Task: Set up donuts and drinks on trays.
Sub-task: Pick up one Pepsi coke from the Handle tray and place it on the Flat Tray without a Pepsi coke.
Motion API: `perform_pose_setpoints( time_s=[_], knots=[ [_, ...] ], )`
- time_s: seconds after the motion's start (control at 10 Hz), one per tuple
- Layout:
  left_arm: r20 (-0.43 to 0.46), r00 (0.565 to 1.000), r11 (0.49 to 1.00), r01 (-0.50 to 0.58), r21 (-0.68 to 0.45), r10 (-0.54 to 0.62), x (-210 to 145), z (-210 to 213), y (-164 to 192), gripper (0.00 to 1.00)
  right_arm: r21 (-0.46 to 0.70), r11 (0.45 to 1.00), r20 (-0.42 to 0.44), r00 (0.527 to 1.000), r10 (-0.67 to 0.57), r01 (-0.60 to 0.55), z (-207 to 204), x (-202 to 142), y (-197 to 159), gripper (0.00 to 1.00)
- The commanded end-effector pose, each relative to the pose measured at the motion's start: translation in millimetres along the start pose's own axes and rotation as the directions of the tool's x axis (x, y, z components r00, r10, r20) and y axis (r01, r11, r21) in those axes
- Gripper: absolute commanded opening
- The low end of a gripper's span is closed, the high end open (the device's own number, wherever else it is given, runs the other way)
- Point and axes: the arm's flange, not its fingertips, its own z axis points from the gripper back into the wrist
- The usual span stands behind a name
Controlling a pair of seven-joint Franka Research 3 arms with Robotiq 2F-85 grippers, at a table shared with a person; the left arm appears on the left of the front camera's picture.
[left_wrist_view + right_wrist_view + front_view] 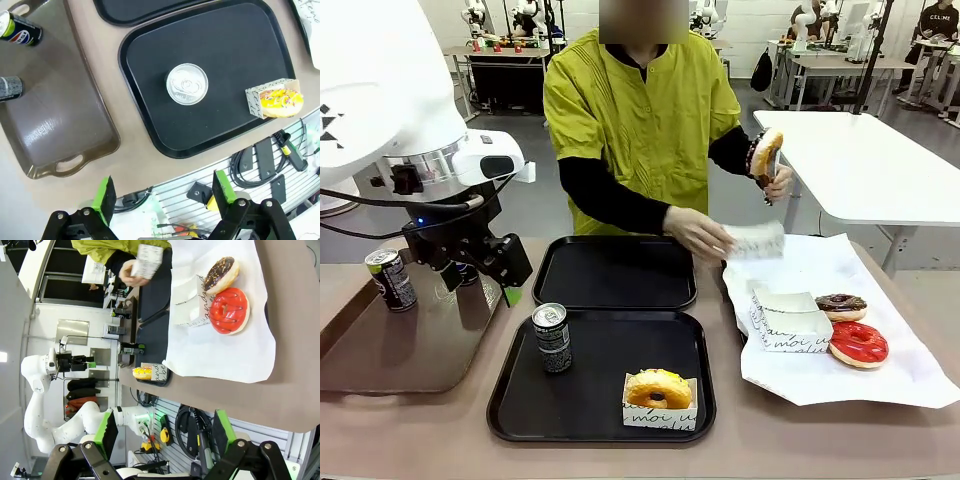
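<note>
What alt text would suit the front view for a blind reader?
A person across the table holds a donut and a white paper box. The nearer black tray carries a can and a boxed yellow donut. The left gripper hangs open near a brown tray.

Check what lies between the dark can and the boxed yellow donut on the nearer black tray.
Bare floor of the matte black plastic tray; front and left wrist views show it.

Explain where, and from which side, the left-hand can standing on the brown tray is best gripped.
Probably the round side wall of the can, just below its silver top, coming down from above. It stands upright and is slim, so the open left gripper could straddle it. The brown tray has a raised rim that might hinder a low sideways approach.
</note>
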Motion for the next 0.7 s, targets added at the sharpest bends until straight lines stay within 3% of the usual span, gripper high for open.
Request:
perform_pose_setpoints(
  time_s=[0.0, 0.3, 0.5, 0.6],
  knots=[
    [-0.001, 1.0, 1.0, 0.006, 0.005, -0.006, 4, 2, -1, 1.0, 0.019, 1.0, 0.009, 1.0, 0.014, -0.014, 0, -1, 0, 1.0],
    [0.0, 1.0, 1.0, 0.002, 0.001, -0.002, 0, 0, -1, 1.0, 0.019, 1.0, 0.009, 1.0, 0.014, -0.014, 0, -1, 0, 1.0],
    [0.088, 0.989, 0.992, -0.122, 0.03, 0.119, 33, 29, 63, 1.0, 0.019, 1.0, 0.009, 1.0, 0.014, -0.014, 0, -1, 0, 1.0],
    [0.129, 0.973, 0.978, -0.202, 0.056, 0.194, 44, 44, 112, 1.0, 0.019, 1.0, 0.009, 1.0, 0.014, -0.014, 0, -1, 0, 1.0]
  ],
)
